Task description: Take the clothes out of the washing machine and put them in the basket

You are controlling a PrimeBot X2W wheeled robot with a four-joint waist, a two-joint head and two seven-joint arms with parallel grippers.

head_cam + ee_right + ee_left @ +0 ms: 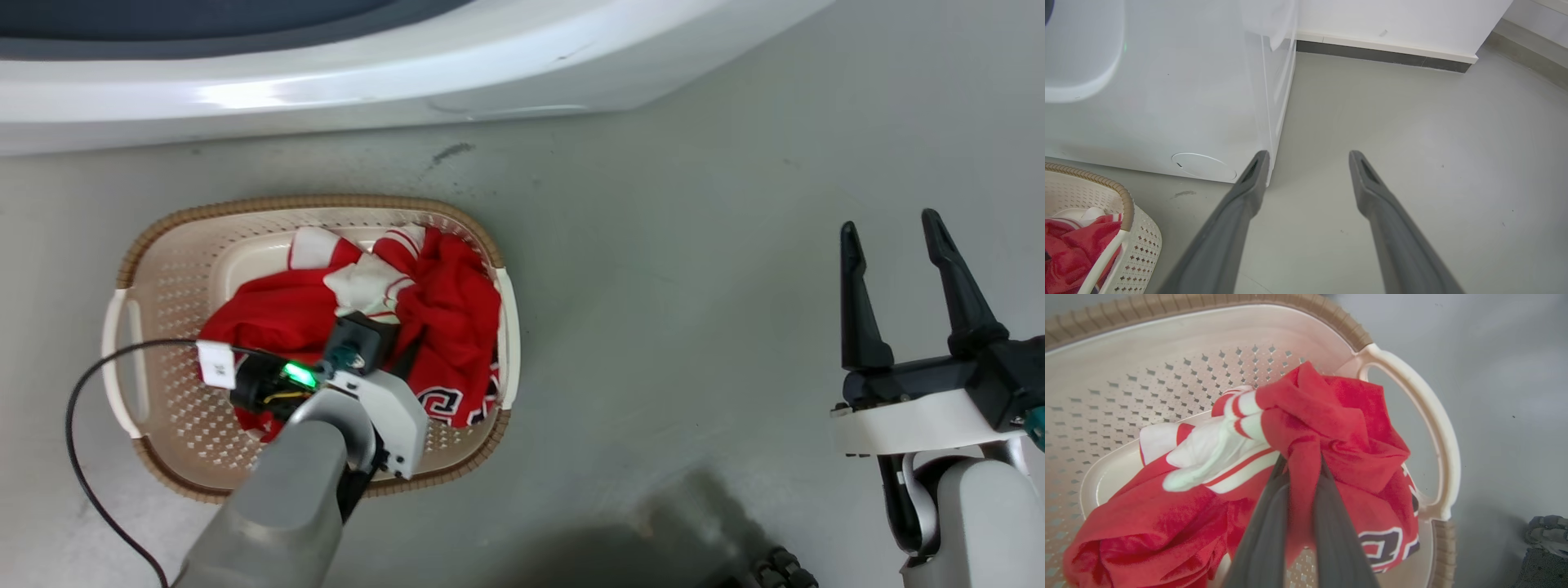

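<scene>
No whole word legible. Red clothes (453,318) carry black-and-white block lettering (441,404), lower center of head view, lower right of left wrist view; folded, partly hidden, chars unclear. Small white tag (216,363), left-center: nothing readable.

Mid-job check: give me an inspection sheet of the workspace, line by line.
Surface: grey floor, one dark scuff near the machine.
Job's things: red clothes piled in the basket; washing machine behind it.
Clutter: unidentified dark object at the head view's bottom edge.
Tools: left tool shut on the clothes, inside the basket; right tool open, empty, over bare floor.
Cables: black cable loops from the left wrist across the basket's left edge.
Surroundings: white wall with dark skirting.
</scene>
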